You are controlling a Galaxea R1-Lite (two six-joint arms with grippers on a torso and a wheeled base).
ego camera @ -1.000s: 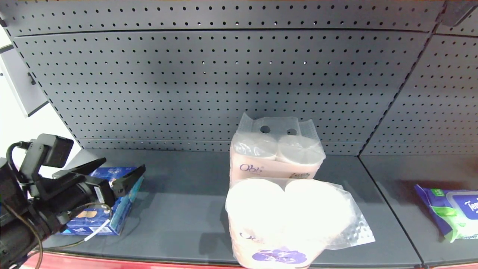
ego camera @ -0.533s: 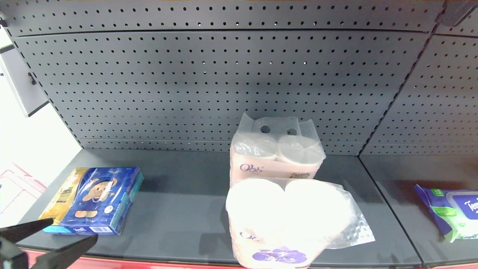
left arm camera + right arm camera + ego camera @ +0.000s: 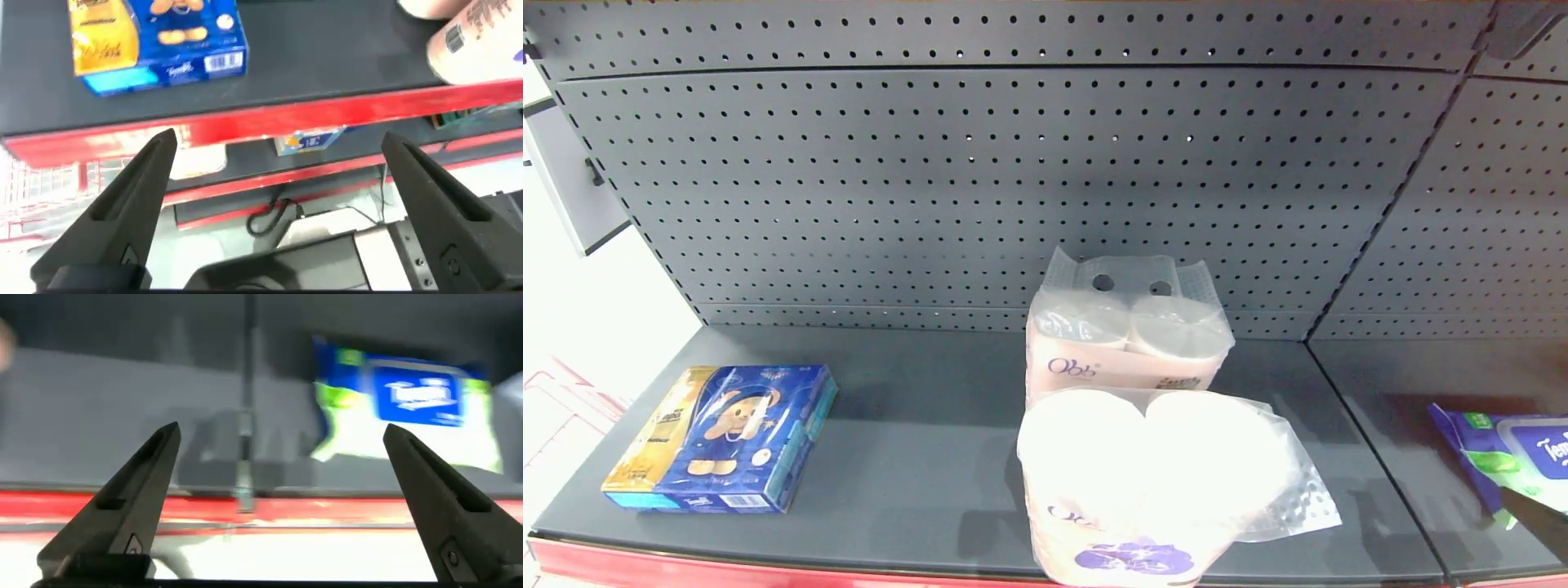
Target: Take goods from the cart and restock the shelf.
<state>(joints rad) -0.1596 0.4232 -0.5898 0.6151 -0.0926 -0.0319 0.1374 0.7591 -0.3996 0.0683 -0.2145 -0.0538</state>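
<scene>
A blue and gold box of tissues [image 3: 719, 437] lies flat near the left front corner of the dark shelf [image 3: 915, 457], one long side close to the red front edge [image 3: 686, 567]. Well to its right, two pink packs of toilet rolls stand one behind the other. The front pack [image 3: 1152, 482] is at the shelf's front edge, with its loose plastic flap spread to the right. The back pack [image 3: 1127, 331] is just behind it, close to the perforated back panel [image 3: 1013, 188]. A seam [image 3: 1372, 457] separates this bay from the next one to the right, where a blue and green pack of wet wipes [image 3: 1503, 465] lies flat on the shelf.

The left gripper [image 3: 278, 204] is out in front of the shelf, facing the red edge at the tissue-box end. Its jaws are spread wide and hold nothing. Pale red wire [image 3: 556, 400] that may be the cart shows faintly off the shelf's left end, too washed out to see what it holds.

The right gripper [image 3: 282, 498] is also out in front, facing the seam and the wet wipes — its jaws are wide apart too, with nothing between them. In the head view one dark fingertip [image 3: 1535, 510] of this gripper crosses the near corner of the wipes pack; whether it touches the pack cannot be told.
</scene>
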